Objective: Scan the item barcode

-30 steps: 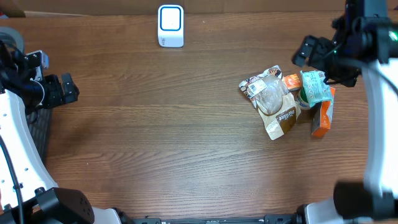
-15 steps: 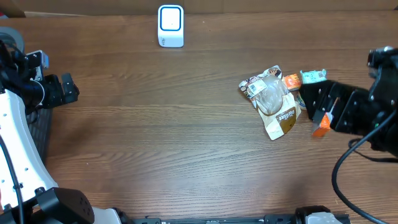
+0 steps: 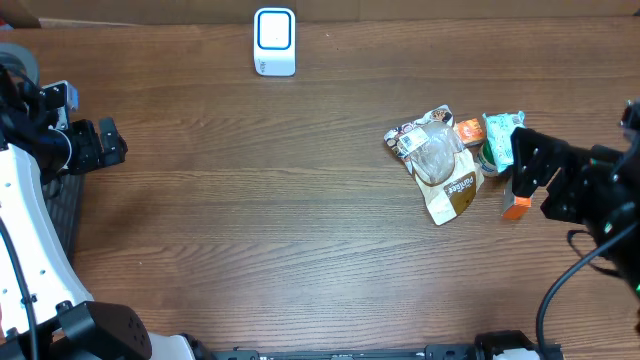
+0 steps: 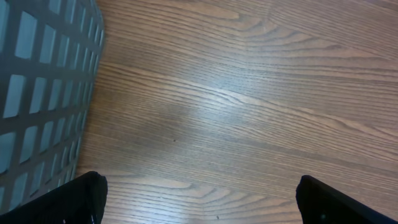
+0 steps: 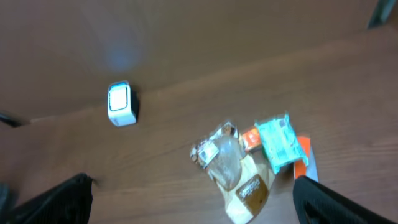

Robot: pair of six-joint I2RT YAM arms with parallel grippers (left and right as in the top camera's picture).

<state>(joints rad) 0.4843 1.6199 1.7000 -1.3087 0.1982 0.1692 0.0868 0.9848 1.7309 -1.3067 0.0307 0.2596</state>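
Observation:
A pile of items lies right of centre: a brown-and-white pouch (image 3: 445,180) (image 5: 239,180), a teal packet (image 3: 503,135) (image 5: 278,142), an orange box (image 3: 515,208) (image 5: 301,160) and a small orange pack (image 3: 468,130). The white scanner (image 3: 274,40) (image 5: 121,104) with a blue-lit face stands at the table's far edge. My right gripper (image 3: 545,178) (image 5: 199,208) hovers open, high over the pile's right side, covering part of the orange box from above. My left gripper (image 3: 108,143) (image 4: 199,205) is open at the far left over bare wood, holding nothing.
A grey mesh basket (image 4: 37,81) stands just left of my left gripper, at the table's left edge. The wooden table (image 3: 260,200) stretches between the two arms.
The right arm swung from the back right, above the pile, up to the pile's right side. The left arm has not moved.

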